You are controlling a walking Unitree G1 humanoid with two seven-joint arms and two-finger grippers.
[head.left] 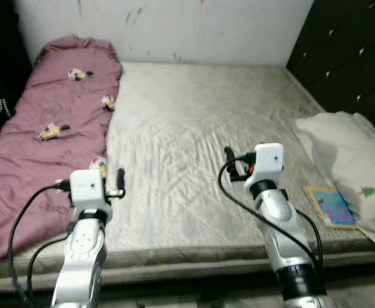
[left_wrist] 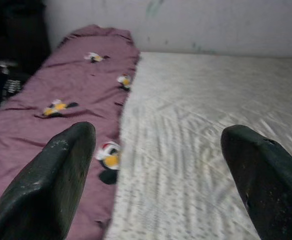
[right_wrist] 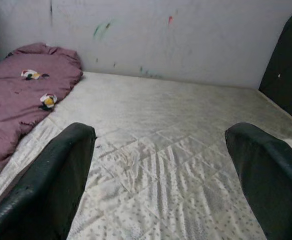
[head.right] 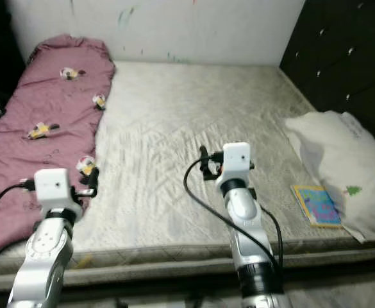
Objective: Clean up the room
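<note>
A bed with a bare quilted mattress of pale grey-cream, finely speckled and creased, takes up most of the scene. Along the robot's left side of it lies a mauve-pink blanket, bunched lengthwise from the wall end down to the near edge and printed with small yellow, white and black figures (too small to make out what they are). On the right side, near the dark tufted headboard, sits a white pillow with a small green mark on its cover. Just beside the pillow, towards the near edge of the mattress, lies a thin book with a bright blue and yellow cover, flat on the mattress and partly tucked under the pillow's edge.

The left gripper is held above the near edge of the mattress, close to the blanket's border; its fingers stand wide apart with nothing between them. The right gripper is raised over the middle of the near part of the mattress, well apart from the book and pillow, its fingers likewise spread and empty. The white wall behind the bed carries a few small coloured smudges.
</note>
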